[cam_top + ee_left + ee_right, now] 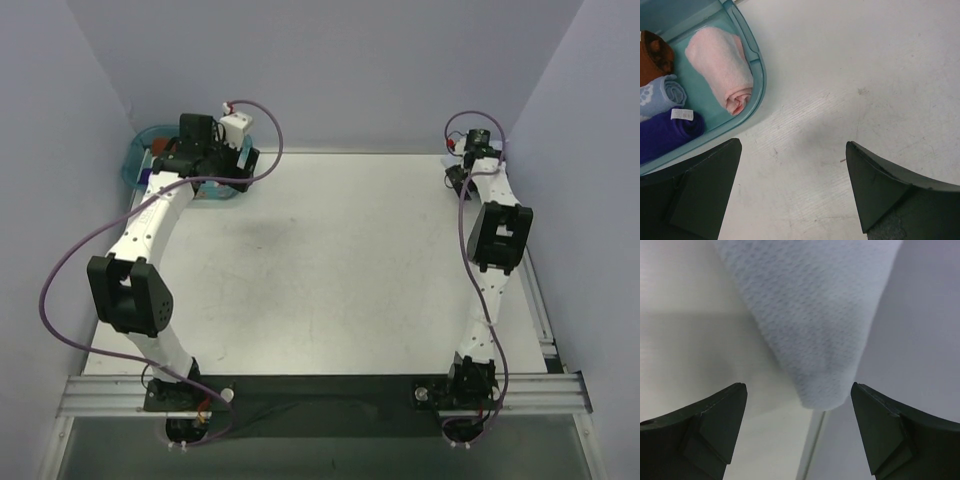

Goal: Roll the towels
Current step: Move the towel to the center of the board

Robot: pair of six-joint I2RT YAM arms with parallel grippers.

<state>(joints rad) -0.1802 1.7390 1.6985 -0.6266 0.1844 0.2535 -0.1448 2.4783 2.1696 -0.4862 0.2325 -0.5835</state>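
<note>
Both hands spread at the far corners of the bench (330, 260), with rolled towels in the tub on my left.

My left hand (794, 150) hangs with its fingers wide apart and nothing between them, over bare bench just beside the teal tub (760, 75), which sits at the far left corner. Inside the tub I see the pink towel (722, 70) rolled and lying along the near wall. The light blue towel (662, 95) is rolled next to it, beside a purple roll (665, 132) with a white tag (682, 115) and something brown (655, 55). My right hand (799, 390) is at the far right corner, fingers apart. The corner of a pale textured cloth (810, 315) points down between them, and neither finger touches it.
</note>
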